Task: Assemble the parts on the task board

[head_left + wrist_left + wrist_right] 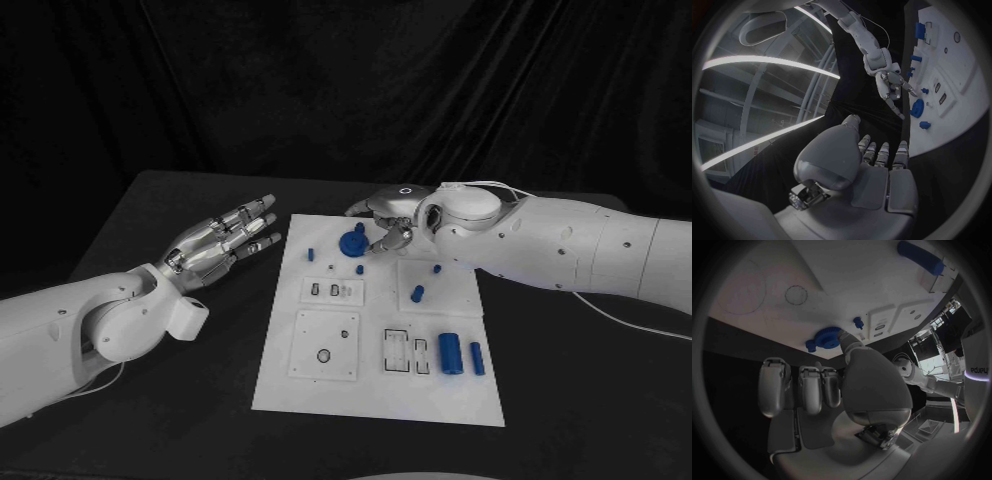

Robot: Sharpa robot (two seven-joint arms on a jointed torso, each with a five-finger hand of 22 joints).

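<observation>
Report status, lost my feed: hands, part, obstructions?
Left hand open, beside task board. Right hand at blue round part, grip unclear. Nothing blocking.

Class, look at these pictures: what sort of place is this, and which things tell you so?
Probably a robotics test bench: a black table, a white task board carrying small blue parts, and a black curtain behind.

Right hand fingertip at blue gear on task board.
</observation>
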